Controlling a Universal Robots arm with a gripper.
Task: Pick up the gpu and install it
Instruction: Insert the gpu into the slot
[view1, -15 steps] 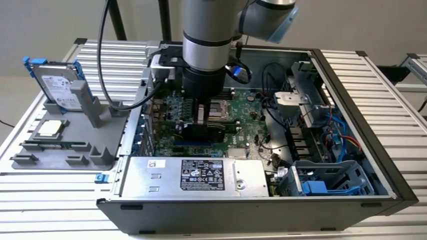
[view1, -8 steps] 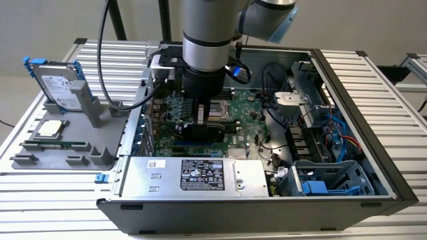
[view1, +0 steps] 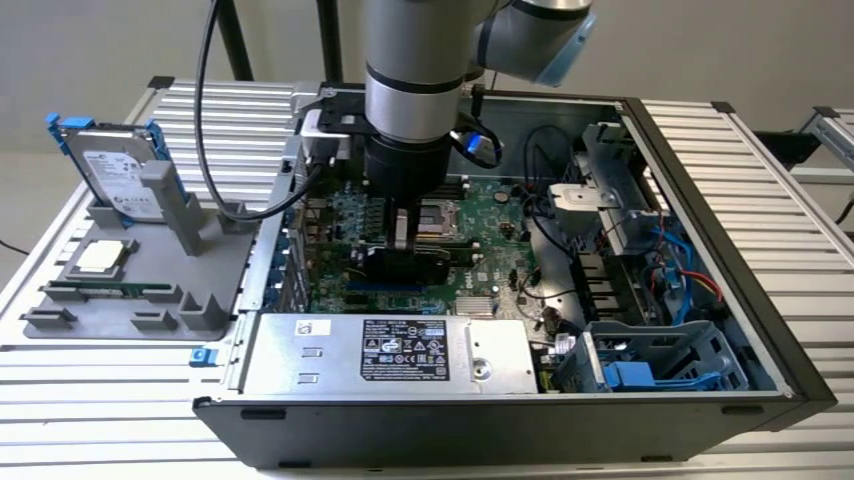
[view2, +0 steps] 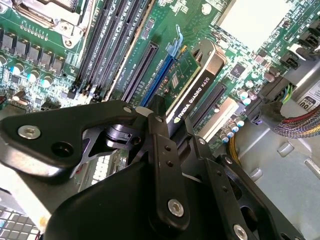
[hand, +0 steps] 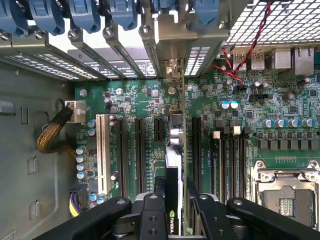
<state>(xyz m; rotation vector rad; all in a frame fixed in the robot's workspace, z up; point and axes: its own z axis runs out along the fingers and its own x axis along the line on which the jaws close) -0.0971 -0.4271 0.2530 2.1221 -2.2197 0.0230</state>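
Note:
The gpu stands on edge among the expansion slots of the green motherboard, its black cooler face showing in the second wrist view. My gripper is shut on its upper edge. In the first wrist view the gpu is seen edge-on between my gripper's black fingers, its silver bracket up against the case's rear slot openings. It sits at the blue slot; whether it is pressed home I cannot tell. In the exterior view the gripper reaches down into the open case.
The case walls surround the board. A silver power supply lies along the near side and a drive cage at the exterior view's right. Outside, a grey holder carries a hard drive, a processor and a memory stick.

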